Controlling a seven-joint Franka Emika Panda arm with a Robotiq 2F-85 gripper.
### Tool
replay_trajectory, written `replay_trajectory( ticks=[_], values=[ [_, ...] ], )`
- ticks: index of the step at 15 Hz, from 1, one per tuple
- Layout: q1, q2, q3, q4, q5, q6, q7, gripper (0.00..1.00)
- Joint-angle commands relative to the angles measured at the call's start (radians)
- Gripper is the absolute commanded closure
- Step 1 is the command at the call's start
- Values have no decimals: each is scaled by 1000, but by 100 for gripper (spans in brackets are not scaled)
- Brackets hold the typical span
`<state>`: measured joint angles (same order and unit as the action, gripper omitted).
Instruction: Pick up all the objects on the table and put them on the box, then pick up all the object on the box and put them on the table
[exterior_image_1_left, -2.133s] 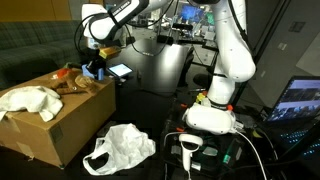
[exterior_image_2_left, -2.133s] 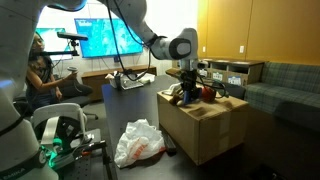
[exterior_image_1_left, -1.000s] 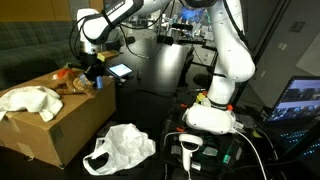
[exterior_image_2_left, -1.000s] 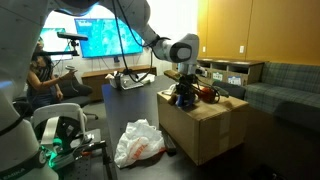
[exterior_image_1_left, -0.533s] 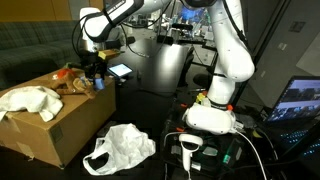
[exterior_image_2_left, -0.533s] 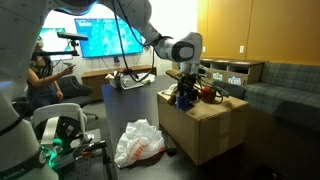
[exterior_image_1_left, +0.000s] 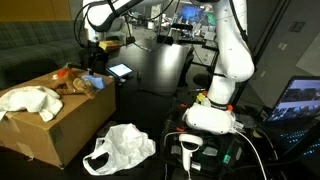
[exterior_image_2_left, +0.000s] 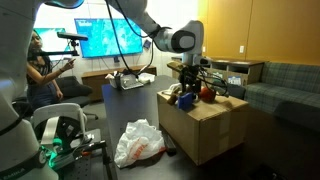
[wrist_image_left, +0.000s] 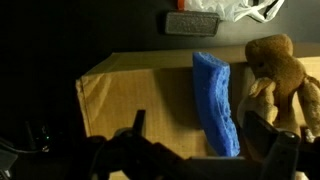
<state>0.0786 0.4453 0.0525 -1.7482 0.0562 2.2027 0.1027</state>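
Hovering released and empty, my end effector (wrist_image_left: 198, 128) sits above the blue rectangular sponge (wrist_image_left: 215, 100), which lies on the brown cardboard box (wrist_image_left: 140, 100) just beside the brown plush toy (wrist_image_left: 275, 75). Closing off-centre could snag the toy, I judge, or shove the sponge over the box's rim toward the white plastic bag (wrist_image_left: 235, 8) below. My fingers (wrist_image_left: 135, 128) show dark and blurred, the toy is cut off at the frame edge, and the dark surface beyond the box is the table.
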Motion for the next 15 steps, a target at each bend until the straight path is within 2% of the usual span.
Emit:
replay_trajectory(
  ticks=[1, 6, 11, 15],
  values=[
    [32, -83, 3, -60, -20, 27, 34, 0],
    [88, -100, 31, -53, -47, 25, 43, 0],
    [142, -51, 56, -6, -80, 10, 44, 0],
    [157, -5, 64, 31, -90, 8, 25, 0]
  ],
)
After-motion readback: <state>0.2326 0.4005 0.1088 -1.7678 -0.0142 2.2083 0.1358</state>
